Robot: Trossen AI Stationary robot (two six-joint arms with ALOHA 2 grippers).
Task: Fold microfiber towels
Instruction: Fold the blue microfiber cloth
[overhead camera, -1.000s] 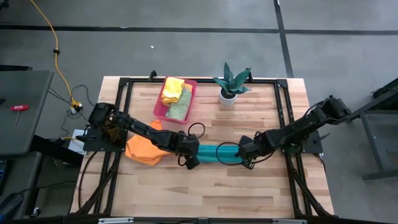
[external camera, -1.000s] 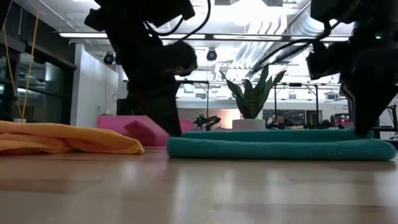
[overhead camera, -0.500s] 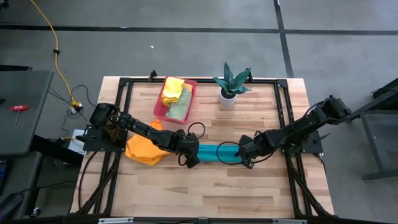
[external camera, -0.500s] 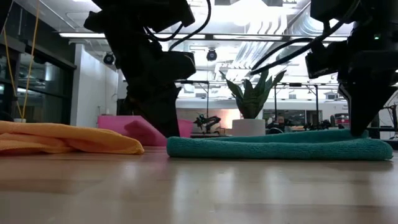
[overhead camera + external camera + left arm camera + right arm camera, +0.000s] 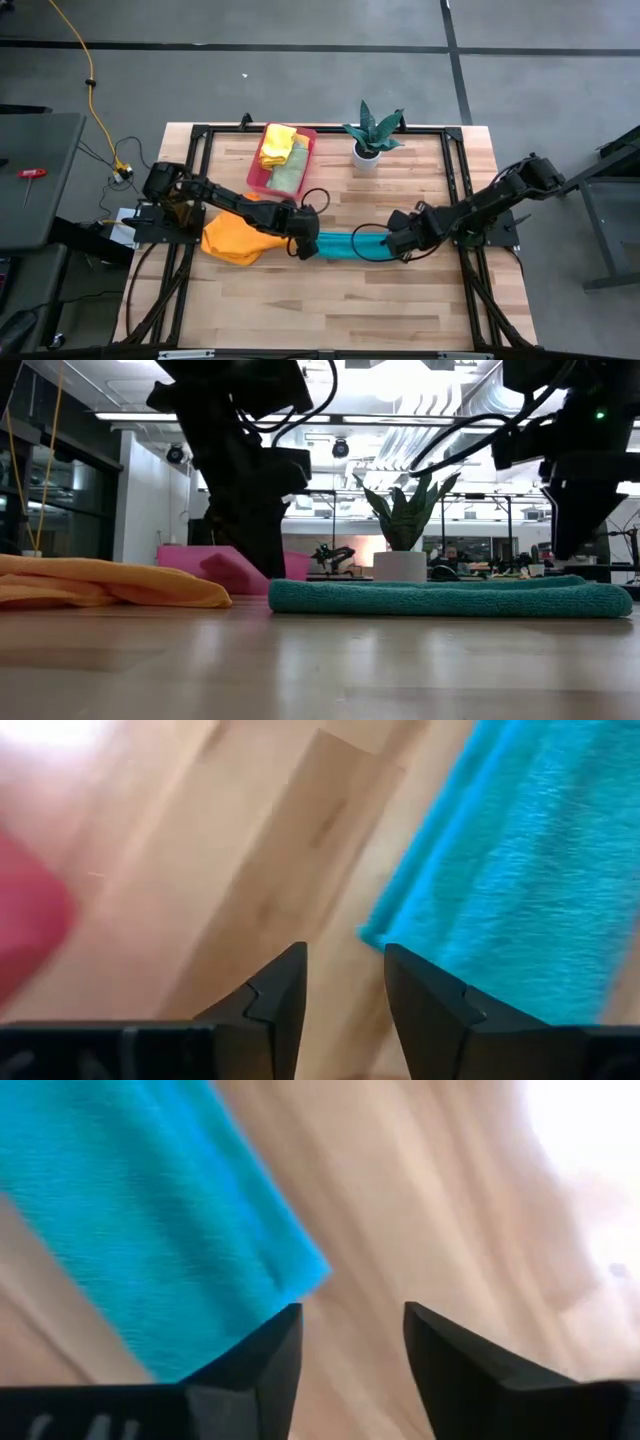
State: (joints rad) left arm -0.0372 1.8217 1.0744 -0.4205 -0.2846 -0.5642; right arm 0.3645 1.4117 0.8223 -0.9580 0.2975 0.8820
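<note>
The soft, limp teal microfiber towel (image 5: 350, 246) lies folded mid-bench, best pinched at its end corners. Left gripper (image 5: 342, 988) and right gripper (image 5: 350, 1342) hover there, jaws parted, empty.

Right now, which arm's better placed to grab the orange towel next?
Left, probably. The left gripper hangs open at the teal towel's end nearest the orange towel; the right gripper, also open, is at the far end.

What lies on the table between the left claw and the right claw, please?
The folded teal towel spans that stretch in the high view, from the left claw to the right claw.
</note>
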